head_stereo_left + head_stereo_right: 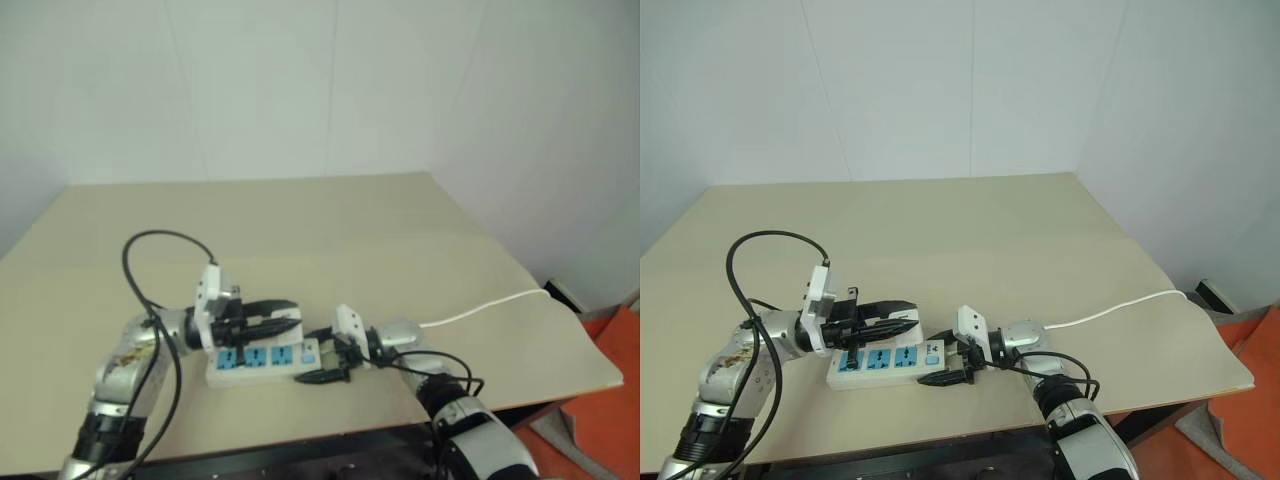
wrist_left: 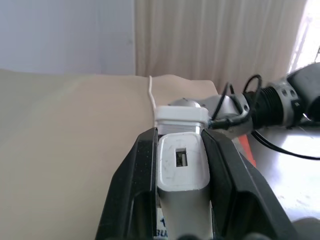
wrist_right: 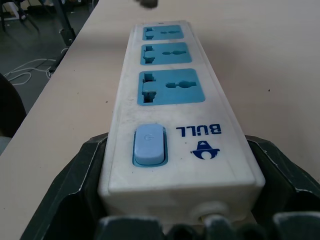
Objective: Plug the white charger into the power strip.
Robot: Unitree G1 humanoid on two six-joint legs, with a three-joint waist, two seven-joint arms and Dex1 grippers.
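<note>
On the left, the left gripper (image 1: 902, 318) moves level well above the strip (image 1: 885, 364) on the tan table (image 1: 970, 230), its black jaws clamped on the charger (image 2: 182, 162). On the right, the right gripper (image 1: 958, 372) grips the strip's switch end, jaws closed on its sides, all three blue sockets free. Risks — the charger is upright, but its prongs may miss the slots; a hard push could tip or slide the strip — or twist the charger loose.
</note>
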